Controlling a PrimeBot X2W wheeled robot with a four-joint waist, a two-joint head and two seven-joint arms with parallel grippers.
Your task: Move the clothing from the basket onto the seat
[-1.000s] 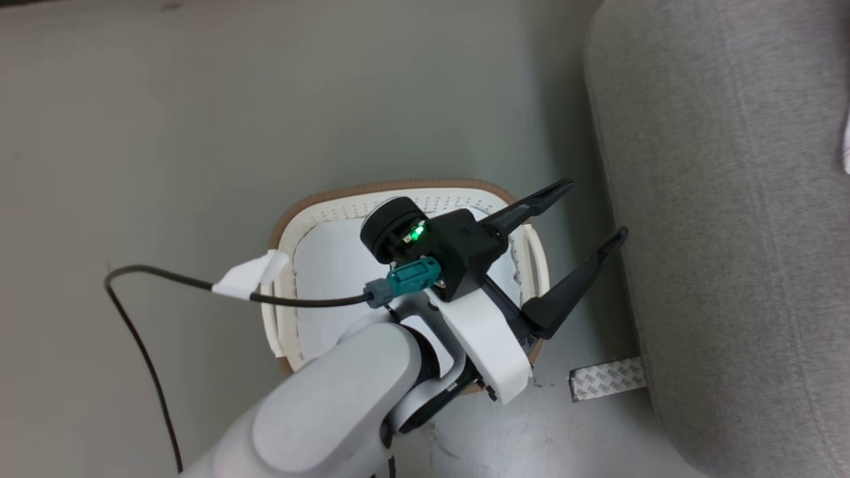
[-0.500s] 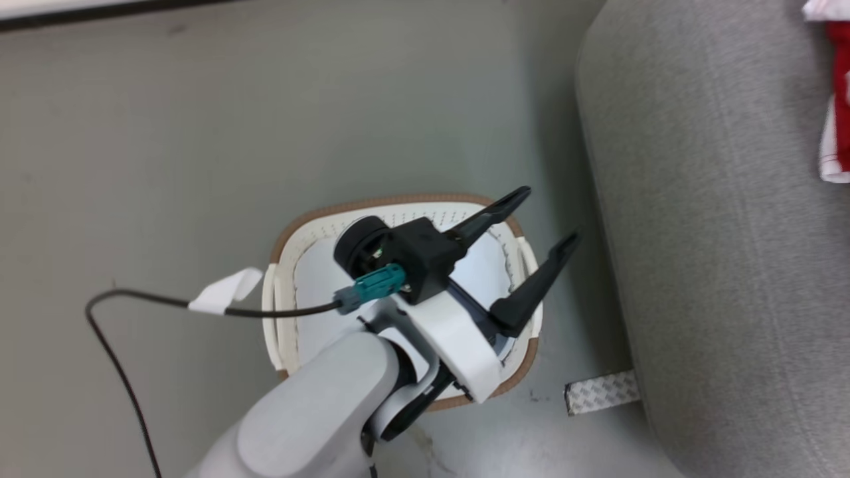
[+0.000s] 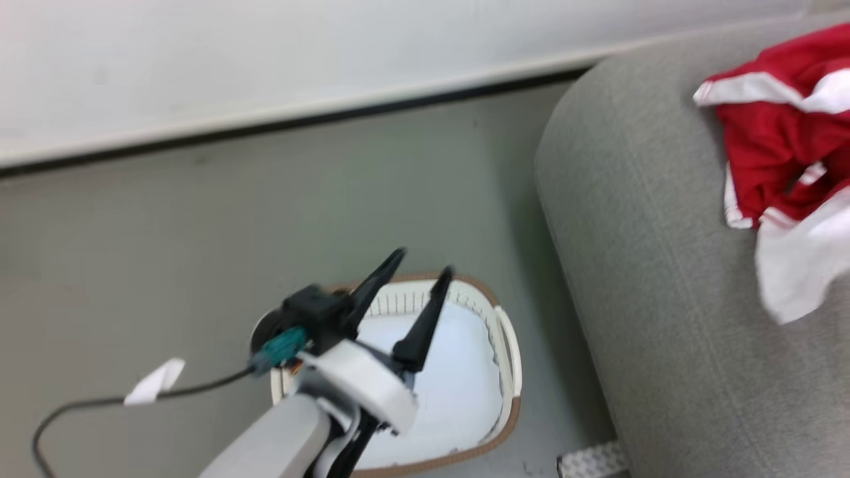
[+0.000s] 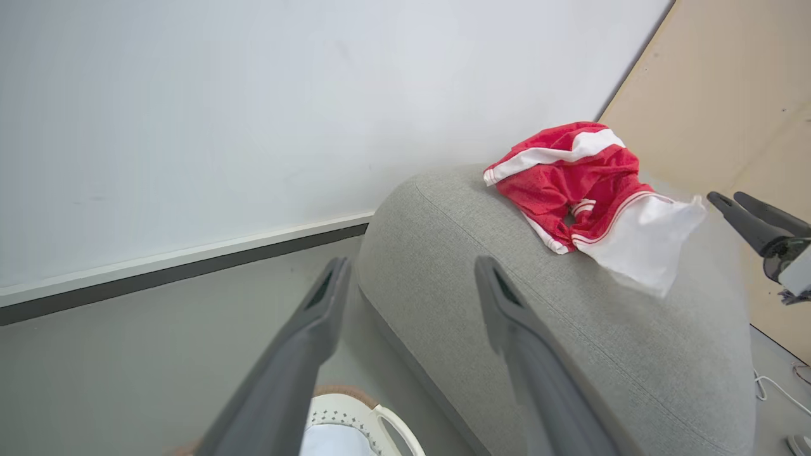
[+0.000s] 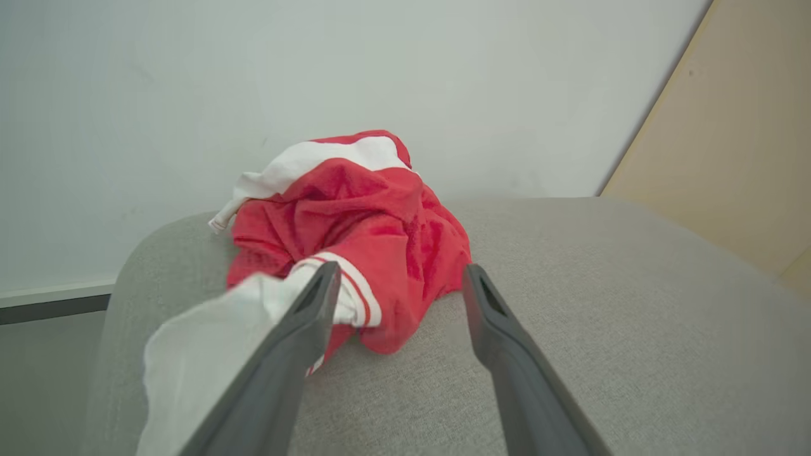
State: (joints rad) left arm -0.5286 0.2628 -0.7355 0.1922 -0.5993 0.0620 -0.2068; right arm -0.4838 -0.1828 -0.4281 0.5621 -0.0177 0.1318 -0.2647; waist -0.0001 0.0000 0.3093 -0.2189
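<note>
clothing [image 5: 355, 234] bunched at the edge of the seat [image 3: 637, 299], just ahead of the right gripper [image 5: 400, 272], spread, empty; left gripper [image 3: 424, 262] gapes over the basket [image 3: 508, 345], floor [image 3: 265, 232] beside.

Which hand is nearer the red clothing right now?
Right. The right hand is open, close beside the clothing on the seat. The left hand hangs open above the basket, down beside the seat.

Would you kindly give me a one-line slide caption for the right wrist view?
Open right gripper facing the red-and-white clothing heaped on the grey seat.
</note>
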